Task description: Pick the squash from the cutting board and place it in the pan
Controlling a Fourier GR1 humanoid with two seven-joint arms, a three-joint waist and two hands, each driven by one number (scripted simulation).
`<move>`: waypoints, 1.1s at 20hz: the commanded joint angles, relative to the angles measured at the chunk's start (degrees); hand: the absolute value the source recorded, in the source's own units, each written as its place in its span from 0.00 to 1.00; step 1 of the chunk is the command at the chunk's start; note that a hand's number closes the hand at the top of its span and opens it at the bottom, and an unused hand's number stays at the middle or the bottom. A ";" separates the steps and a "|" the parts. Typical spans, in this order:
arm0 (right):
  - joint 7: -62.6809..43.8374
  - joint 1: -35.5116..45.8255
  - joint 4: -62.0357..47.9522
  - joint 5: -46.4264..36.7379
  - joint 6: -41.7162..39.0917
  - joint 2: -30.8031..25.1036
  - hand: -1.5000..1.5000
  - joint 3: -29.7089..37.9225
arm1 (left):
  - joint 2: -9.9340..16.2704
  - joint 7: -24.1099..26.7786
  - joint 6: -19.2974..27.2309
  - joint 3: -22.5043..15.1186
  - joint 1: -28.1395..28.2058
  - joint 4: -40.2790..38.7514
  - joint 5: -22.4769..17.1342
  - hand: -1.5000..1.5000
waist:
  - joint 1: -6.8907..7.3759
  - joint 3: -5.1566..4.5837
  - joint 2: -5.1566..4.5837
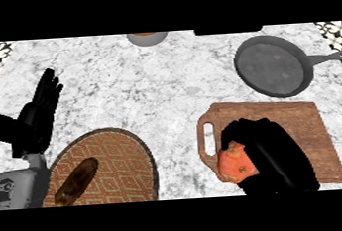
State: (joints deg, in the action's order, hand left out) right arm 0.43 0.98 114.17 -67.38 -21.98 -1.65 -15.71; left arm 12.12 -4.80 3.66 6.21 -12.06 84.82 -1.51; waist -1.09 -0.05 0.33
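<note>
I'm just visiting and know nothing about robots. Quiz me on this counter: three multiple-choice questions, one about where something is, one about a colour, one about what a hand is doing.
1. Where does the pan sit compared with the cutting board?
A. Farther back on the counter
B. On top of the board
C. To the left of the round mat

2. What colour is the squash?
A. Green
B. Orange
C. White

3. What is the right hand doing?
A. Resting open with fingers up
B. Curled around the squash over the board
C. Holding the pan's handle

Answers:
1. A: the pan lies beyond the board's far edge, apart from it.
2. B: an orange piece shows beside the black fingers.
3. B: the hand wraps the squash above the board, while the left hand rests open at the view's left.
</note>
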 commanded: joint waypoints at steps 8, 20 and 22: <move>-8.88 12.06 -1.89 24.20 -0.68 1.63 1.00 19.98 | -2.59 0.50 0.68 -2.99 -0.75 0.22 2.09 0.50 | 1.28 0.11 -0.51; 9.99 35.99 -48.08 20.74 15.50 -14.31 1.00 37.01 | -3.23 -3.52 0.80 -3.57 -0.95 3.27 1.87 0.50 | 3.07 0.14 -0.91; 13.45 36.78 -52.71 17.02 20.78 -18.06 1.00 37.89 | -2.99 0.93 0.69 -2.51 -1.50 0.49 2.01 0.50 | 3.70 0.15 -1.44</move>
State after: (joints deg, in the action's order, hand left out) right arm 8.03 33.67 73.21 -46.54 -9.00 -15.24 20.50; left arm 9.76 -5.49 4.06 3.91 -13.41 85.82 0.15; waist 1.72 0.07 -0.66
